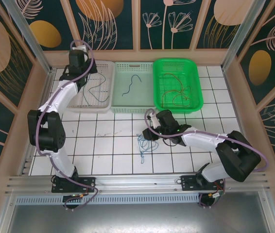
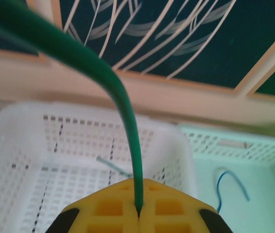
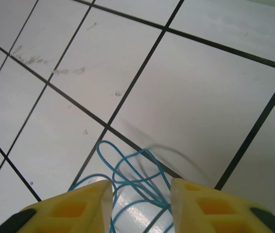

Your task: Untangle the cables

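Left gripper (image 2: pixel 138 213): pressed together on thin green cable (image 2: pixel 128 111), over white plastic basket (image 2: pixel 11 116), upper left.
Right gripper (image 3: pixel 141 188): spread; tangled thin blue cable (image 3: pixel 132 170) lies between jaws, bottom centre.
Nearer arm: right.

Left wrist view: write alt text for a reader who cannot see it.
The left gripper is shut on a green cable that rises and bends away to the upper left. Beyond it sits a white basket, with a pale green basket holding a blue cable to its right.
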### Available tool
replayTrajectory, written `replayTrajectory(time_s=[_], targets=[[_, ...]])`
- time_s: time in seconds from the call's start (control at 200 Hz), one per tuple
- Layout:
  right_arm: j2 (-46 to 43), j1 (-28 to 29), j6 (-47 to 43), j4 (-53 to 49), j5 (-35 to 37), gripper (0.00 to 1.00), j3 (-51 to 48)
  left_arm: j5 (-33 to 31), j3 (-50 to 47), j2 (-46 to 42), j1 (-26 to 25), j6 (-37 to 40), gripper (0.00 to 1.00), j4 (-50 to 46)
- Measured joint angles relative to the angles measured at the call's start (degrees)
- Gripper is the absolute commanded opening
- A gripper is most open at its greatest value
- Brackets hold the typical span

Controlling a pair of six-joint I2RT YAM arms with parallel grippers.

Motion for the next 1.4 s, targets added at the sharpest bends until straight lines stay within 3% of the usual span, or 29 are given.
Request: replayTrajectory(time_s=[0.195, 0.26, 0.395, 0.505, 0.631, 0.886, 1.036, 1.131, 1.216, 1.281, 1.401], targets=[[-2.2, 0.0, 1.0, -5.0, 0.7, 0.58, 0.3, 2.2, 3.5, 5.5, 0.1, -0.1, 0.04, -1.7], [-2.8, 0.0, 1.2, -7.0, 1.0, 0.65, 0.7, 2.8, 3.2, 8.2, 0.1, 0.0, 0.21, -3.5], [-3.4, 0.0, 1.3, -11.1, 0.9, 0.67, 2.2, 3.7, 1.5, 11.5, 0.1, -0.6, 0.54, -6.8], [-3.5, 0.0, 1.3, -13.2, 0.9, 0.66, 3.2, 3.8, 0.6, 11.6, 0.1, -1.5, 0.68, -7.9], [-3.5, 0.0, 1.4, -15.0, 0.7, 0.58, 3.2, 3.0, -1.9, 9.8, 0.1, -2.1, 0.98, -6.7], [0.2, 0.0, 2.5, -17.0, -0.5, 0.27, 5.8, 0.8, -5.6, 0.4, 0.1, -3.0, 0.99, -4.2], [2.4, 0.0, 2.6, -16.9, -1.2, 0.28, 6.6, -0.3, -9.2, -7.8, 0.1, -3.0, 0.98, -1.6], [3.3, 0.0, 2.6, -17.1, -1.5, 0.45, 6.8, -0.2, -12.3, -12.8, 0.1, -3.1, 0.99, 0.6], [4.2, 0.0, 2.8, -17.2, -2.1, 0.46, 7.2, 0.0, -15.3, -16.4, 0.0, -3.5, 0.98, 2.7], [5.2, 0.0, 2.8, -17.2, -2.7, 0.38, 7.8, 0.0, -17.8, -18.5, -0.3, -3.9, 0.98, 4.1], [6.8, 0.0, 3.4, -17.2, -2.6, 0.15, 8.2, -0.3, -23.3, -22.4, -2.2, -4.4, 0.99, 6.1]])
